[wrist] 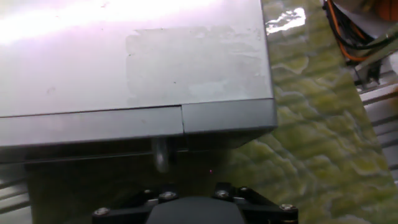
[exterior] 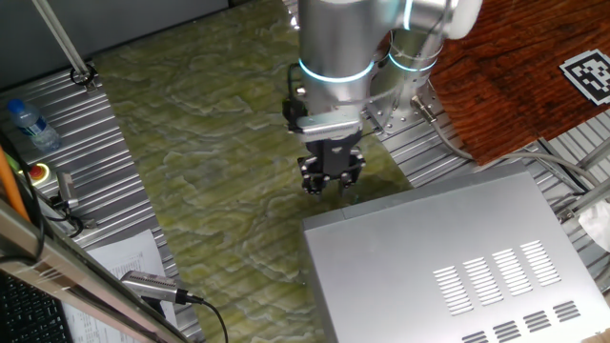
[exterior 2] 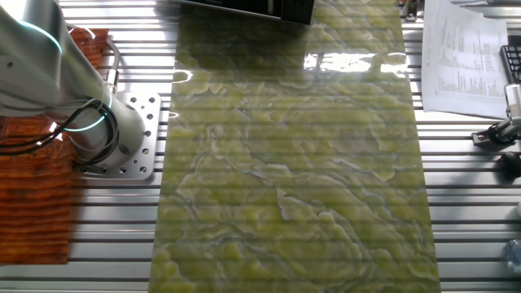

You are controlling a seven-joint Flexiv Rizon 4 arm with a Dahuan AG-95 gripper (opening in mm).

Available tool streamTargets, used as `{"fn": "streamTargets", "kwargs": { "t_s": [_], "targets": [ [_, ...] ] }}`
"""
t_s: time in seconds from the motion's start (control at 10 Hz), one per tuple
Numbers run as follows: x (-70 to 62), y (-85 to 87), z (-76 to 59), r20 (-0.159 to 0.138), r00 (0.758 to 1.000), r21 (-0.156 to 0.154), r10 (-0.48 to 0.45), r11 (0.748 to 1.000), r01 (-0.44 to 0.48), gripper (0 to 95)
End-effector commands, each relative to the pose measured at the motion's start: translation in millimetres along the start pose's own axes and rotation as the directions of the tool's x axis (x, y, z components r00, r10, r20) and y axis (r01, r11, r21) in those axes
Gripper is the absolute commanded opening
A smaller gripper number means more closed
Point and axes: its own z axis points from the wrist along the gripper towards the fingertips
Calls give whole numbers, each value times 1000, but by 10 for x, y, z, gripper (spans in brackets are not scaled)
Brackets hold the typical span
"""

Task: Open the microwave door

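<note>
The microwave (exterior: 448,267) is a silver-grey box with vent slots at the lower right. Its top also fills the upper left of the hand view (wrist: 124,56). The microwave door (wrist: 87,129) (exterior: 429,191) shows as a thin silver strip along the front edge, left of a seam. In the fixed view it is the thin edge facing the arm. My gripper (exterior: 332,186) hangs just in front of the box's front corner, at about the height of its top edge, not touching it. Its fingers look apart and empty. The hand view shows only the gripper's dark base, with a small grey stub (wrist: 160,154) below the strip.
A rust-brown wooden board (exterior: 515,76) lies behind the arm's base (exterior 2: 114,138). A bottle (exterior: 29,124) and a red button (exterior: 40,172) are at the far left, with papers (exterior 2: 468,57) and a cable plug (exterior: 152,284) near the table edge. A green marbled mat (exterior 2: 293,163) covers the table.
</note>
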Motion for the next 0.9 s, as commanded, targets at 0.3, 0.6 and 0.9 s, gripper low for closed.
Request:
{"fn": "streamTargets", "kwargs": {
  "t_s": [0.3,0.6,0.9],
  "targets": [
    [-123,169,96,71,990,7,-119,993,118,380],
    [-169,195,177,87,987,35,-135,991,132,380],
    [-194,204,206,106,984,35,-144,989,141,380]
  ]
}}
